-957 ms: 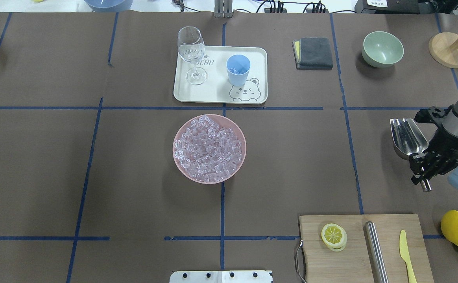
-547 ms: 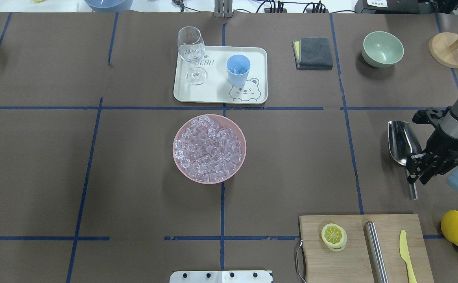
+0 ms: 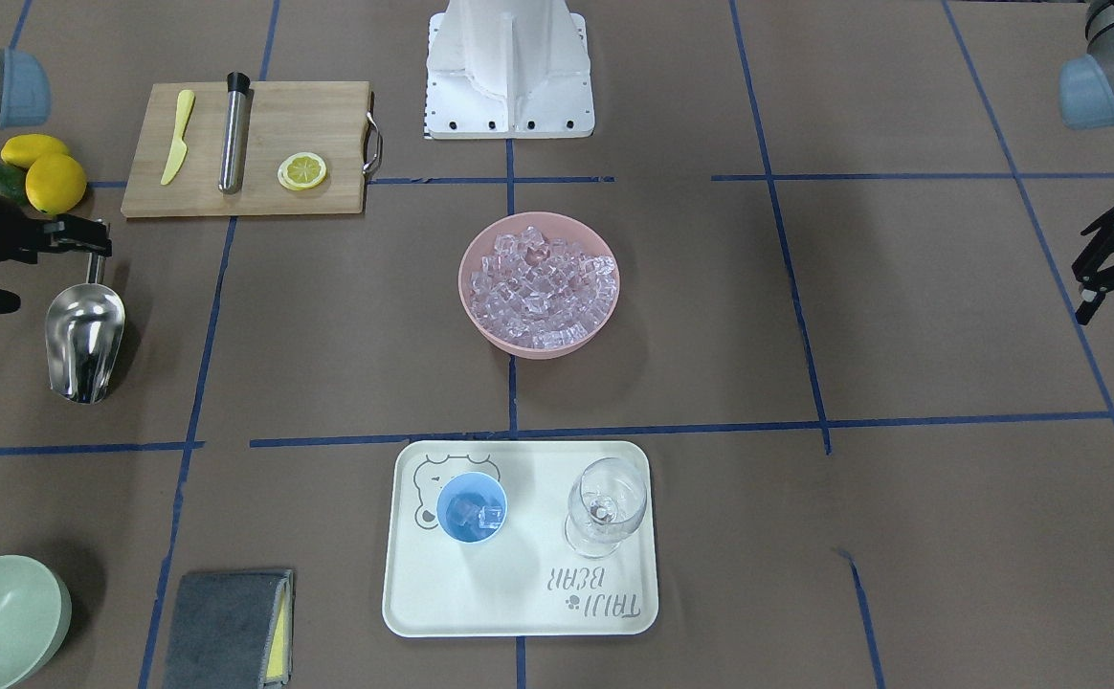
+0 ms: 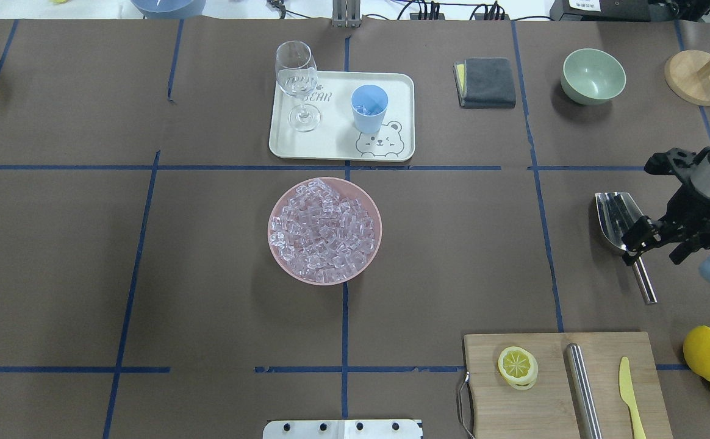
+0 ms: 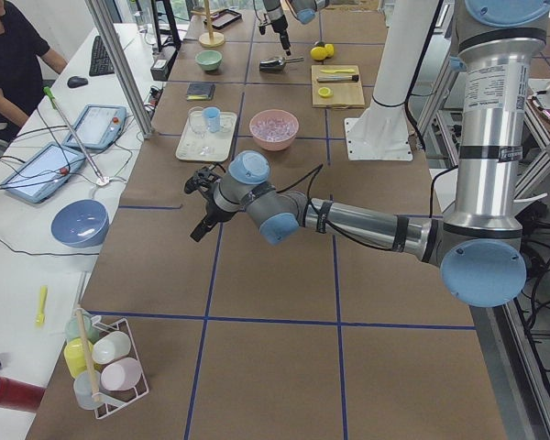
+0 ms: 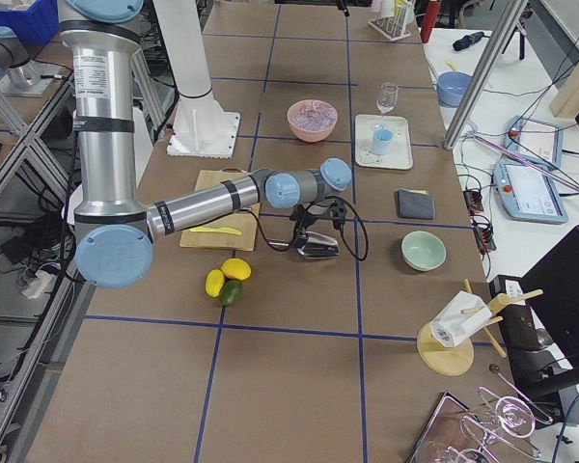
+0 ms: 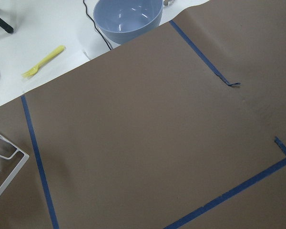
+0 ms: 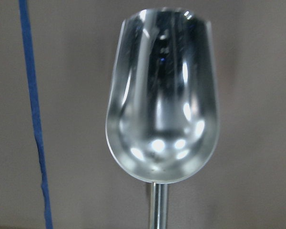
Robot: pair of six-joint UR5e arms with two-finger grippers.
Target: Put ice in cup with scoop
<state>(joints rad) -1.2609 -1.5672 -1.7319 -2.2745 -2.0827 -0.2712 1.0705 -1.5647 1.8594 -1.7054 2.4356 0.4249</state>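
The steel scoop [image 4: 617, 219] lies empty on the table at the right, its rod handle pointing toward the robot. It fills the right wrist view [image 8: 162, 95]. My right gripper [image 4: 643, 247] stands over the handle with its fingers spread, open. The ice [image 4: 323, 230] is heaped in a pink bowl [image 4: 279, 256] at the table's centre. The light-blue cup [image 4: 369, 107] stands on a cream tray [image 4: 401, 85] and holds a few cubes [image 3: 479, 517]. My left gripper [image 3: 1085, 287] hangs open and empty far to the left, away from everything.
A wine glass [image 4: 297, 79] stands on the tray beside the cup. A cutting board [image 4: 550, 390] with a lemon slice, a steel cylinder and a yellow knife lies near the scoop. Lemons [image 4: 707, 352], a green bowl [image 4: 593, 76] and a grey cloth [image 4: 486, 82] are at the right.
My right gripper lowered the scoop to the table and drew back along the handle, its fingers spreading apart. The scoop's handle swung slightly. Nothing else moved.
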